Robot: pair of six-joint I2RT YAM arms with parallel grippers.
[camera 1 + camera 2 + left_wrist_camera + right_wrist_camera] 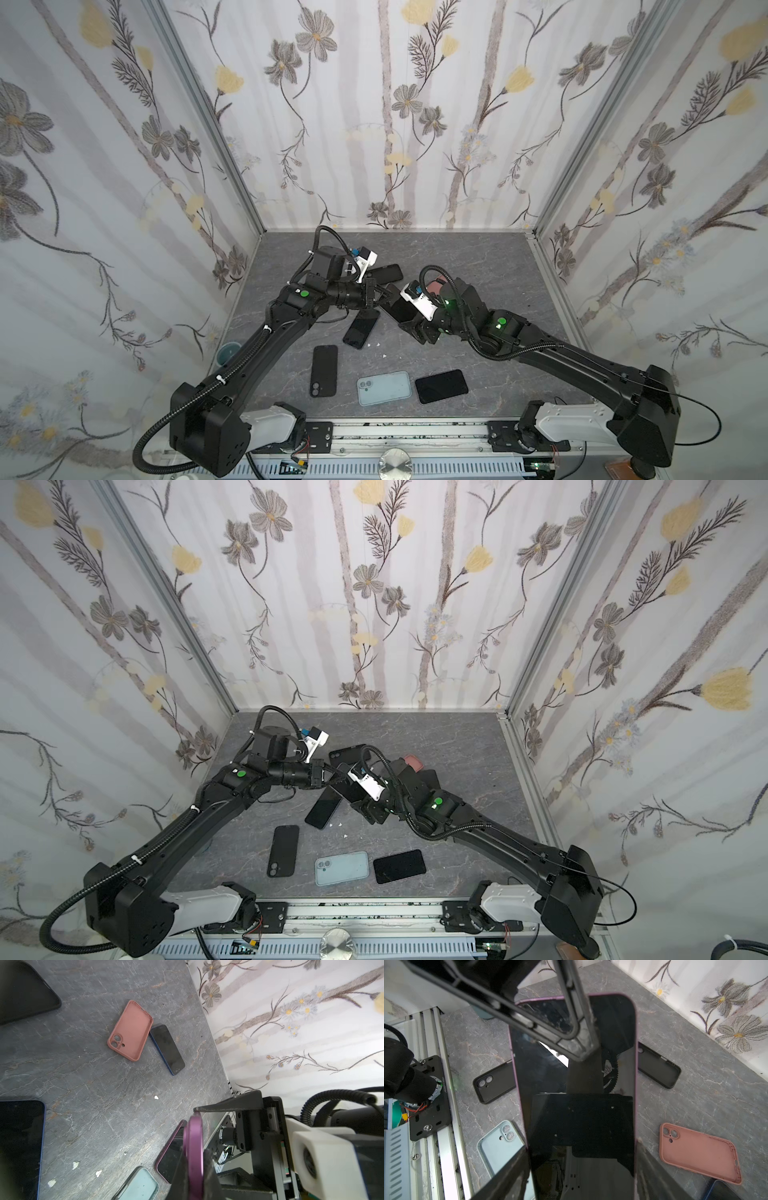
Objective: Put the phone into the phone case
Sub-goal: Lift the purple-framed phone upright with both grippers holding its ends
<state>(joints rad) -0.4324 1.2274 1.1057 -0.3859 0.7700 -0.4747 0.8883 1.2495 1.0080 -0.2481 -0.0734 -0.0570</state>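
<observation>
Left claw (194, 1159) was clamped shut on one end of the phone (581, 1115), a finger on the glass and a finger on the back. The purple rim showed edge-on between them in the left wrist view. Right claw (581, 1145) stood wide, a finger against each long edge at the other end. We could not tell whether it pressed or merely flanked.

The phone hung in the air over the table (478, 270), about mid-table between the two arms, and was in no case. The pink case (699, 1153), light blue case (500, 1147), black case (494, 1084) and second black case (658, 1068) lay flat around it. Which one was meant, we could not tell.

Risks as we judged them:
- Slip or pivot. If the right claw carried no load, a small end pinch on slick glass held a long slab. The free end could swing down or slide out.
- Twist. If both claws gripped and moved out of step, the phone could get wrenched or pop loose.
- Drop. A fall would land on the cases or on the blue phone (167, 1049) and scatter them.
- Wrong fit. No case matched the purple rim. Pressing into a mismatched one could jam a corner or push the case across the table.
</observation>
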